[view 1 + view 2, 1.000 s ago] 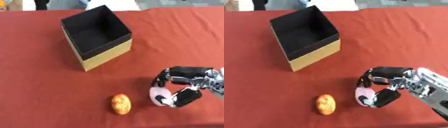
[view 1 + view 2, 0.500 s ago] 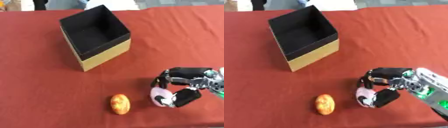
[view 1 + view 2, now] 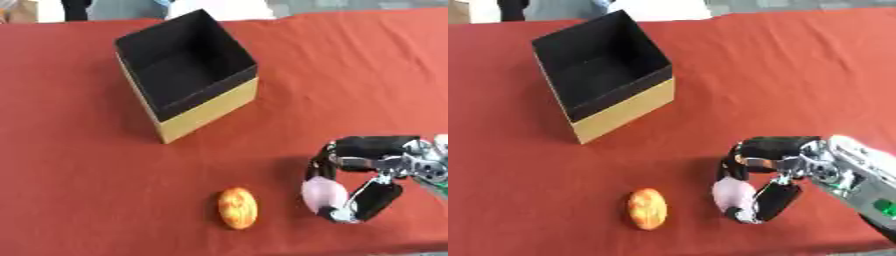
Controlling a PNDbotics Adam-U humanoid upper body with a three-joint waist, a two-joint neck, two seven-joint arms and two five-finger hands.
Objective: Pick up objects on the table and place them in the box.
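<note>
We've got the pale pink rounded object pinched in our right hand, near right of the red table.
Far-left open black-and-tan cardboard box awaits; the lift could drop it.

Box far left; oval thing near, right hand beside it.

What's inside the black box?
The box looks empty: only its dark floor and walls show. The near wall hides the part of the floor just behind it, so something small there would not show.
</note>
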